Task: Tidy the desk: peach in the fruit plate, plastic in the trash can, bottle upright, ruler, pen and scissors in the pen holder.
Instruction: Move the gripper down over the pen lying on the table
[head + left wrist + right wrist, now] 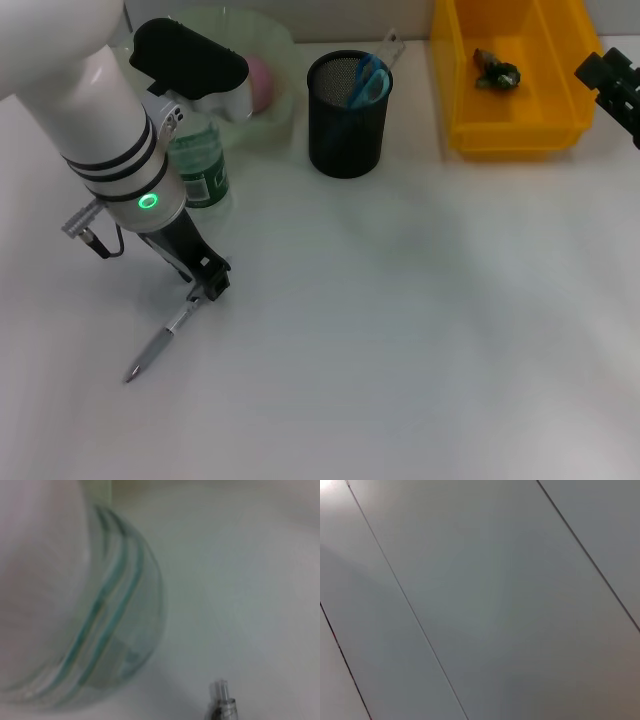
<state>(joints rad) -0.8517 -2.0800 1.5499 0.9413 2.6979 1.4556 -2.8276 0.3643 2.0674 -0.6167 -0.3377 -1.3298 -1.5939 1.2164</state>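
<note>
**One pen left on the counter, with the left end effector at its upper end**

One pen (157, 343) is seen lying flat on the white counter (420, 330), its long axis running diagonally: the tip points toward the robot and to its left, while the cap end points away toward the bottle (198, 170). The left end effector (208, 283) is lowered to the counter at that cap end, so the body of the pen extends away from it toward the robot. Whether the fingers are spread or pressed onto the pen cannot be told; in the left wrist view only the pen's clear end and the bottle's rounded wall just beside it are shown.

The left arm is angled steeply down from the robot's left, its forearm passing in front of the upright bottle. The right end effector (612, 88) is held well apart, at the far right by the yellow trash can (455, 90), and its finger state cannot be told either.

The remaining items appear placed: a pink peach (260, 82) is seen in the fruit plate (282, 115), scissors (368, 80) stand in the black pen holder (346, 125), and a crumpled piece of plastic (497, 70) lies in the trash can. The pen is judged the step in hand, and the left arm is clearly the nearer. The pen holder lies away from the robot and to the right of the pen.
</note>
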